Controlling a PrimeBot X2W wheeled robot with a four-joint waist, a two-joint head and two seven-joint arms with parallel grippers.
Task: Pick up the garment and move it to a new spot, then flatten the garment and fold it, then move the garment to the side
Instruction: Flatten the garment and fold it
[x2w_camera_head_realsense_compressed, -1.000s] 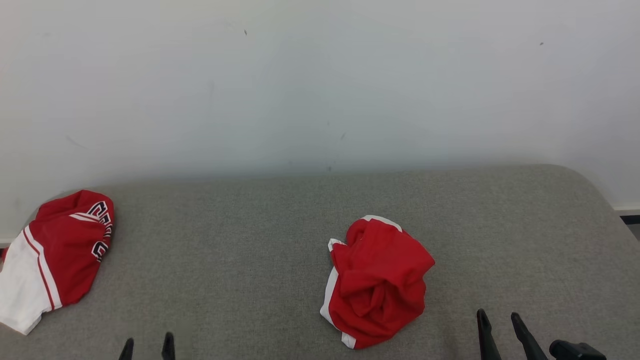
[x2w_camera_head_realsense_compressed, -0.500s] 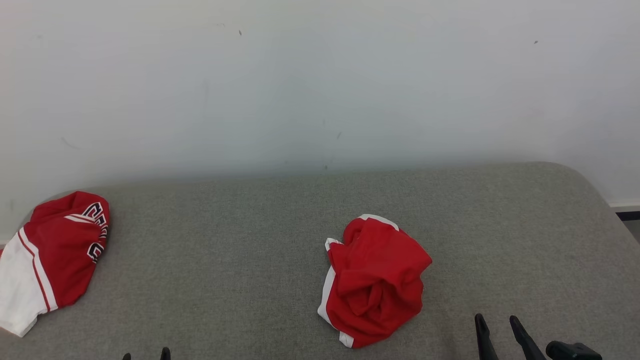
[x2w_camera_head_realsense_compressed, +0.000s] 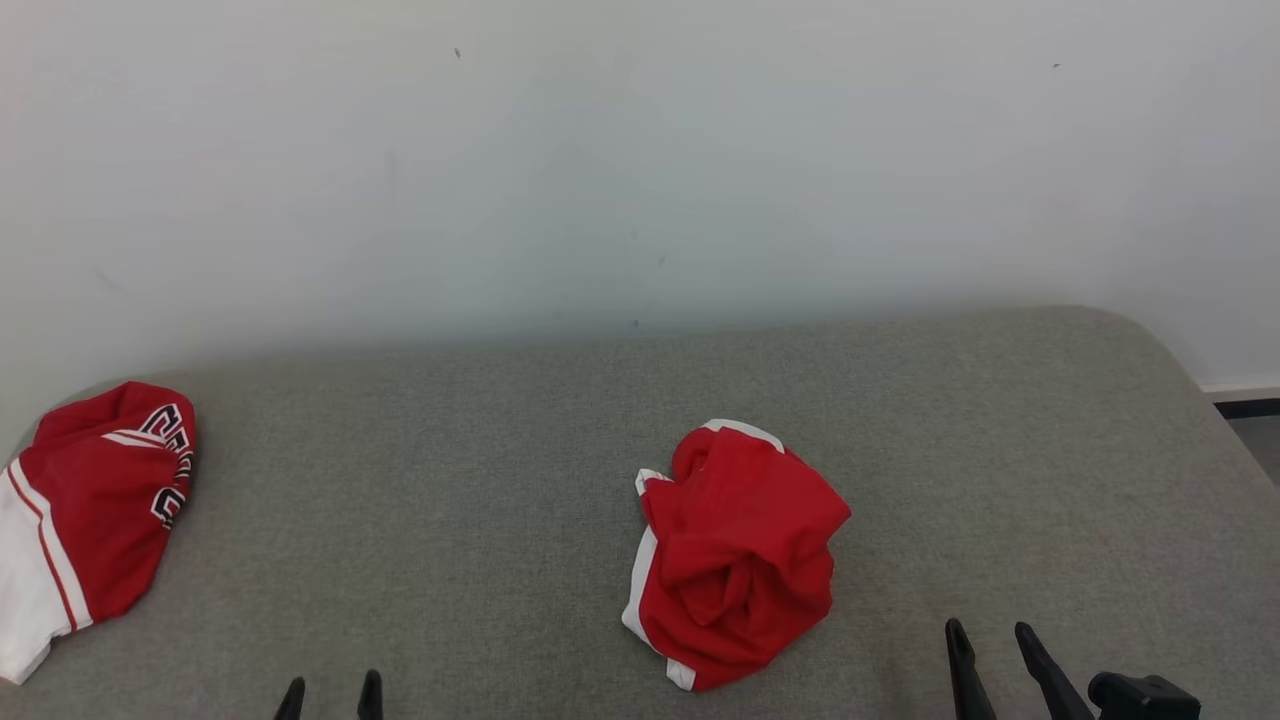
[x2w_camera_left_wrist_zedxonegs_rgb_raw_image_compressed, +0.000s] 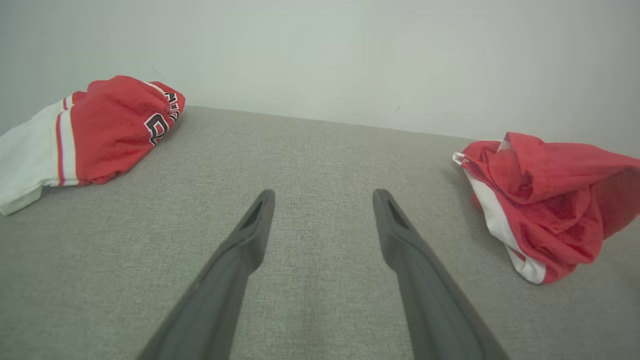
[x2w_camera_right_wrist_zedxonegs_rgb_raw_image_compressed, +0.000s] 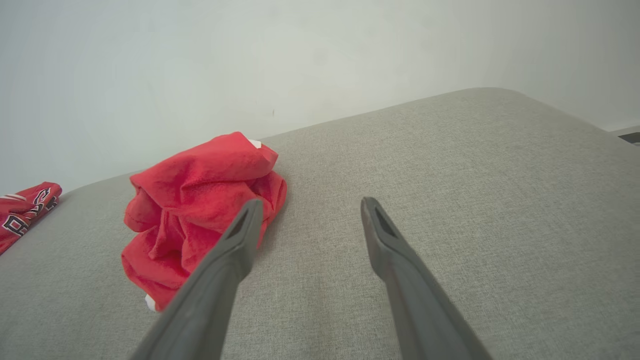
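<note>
Left gripper (x2w_camera_head_realsense_compressed: 331, 692) shows its two dark fingertips at the bottom edge of the head view, spread wide with nothing between them. Over at the lower right, the right gripper (x2w_camera_head_realsense_compressed: 988, 636) is likewise released and empty, its fingers parted above the grey fabric surface (x2w_camera_head_realsense_compressed: 480, 480). The red garment (x2w_camera_head_realsense_compressed: 735, 555) with white trim lies crumpled in a heap on that surface, right of centre. It is near the right gripper, to that gripper's left, and apart from its fingers. A red and white jersey (x2w_camera_head_realsense_compressed: 85, 520) with dark lettering lies bunched at the far left edge of the surface, close to the white wall (x2w_camera_head_realsense_compressed: 640, 150) — well apart from the heap.
</note>
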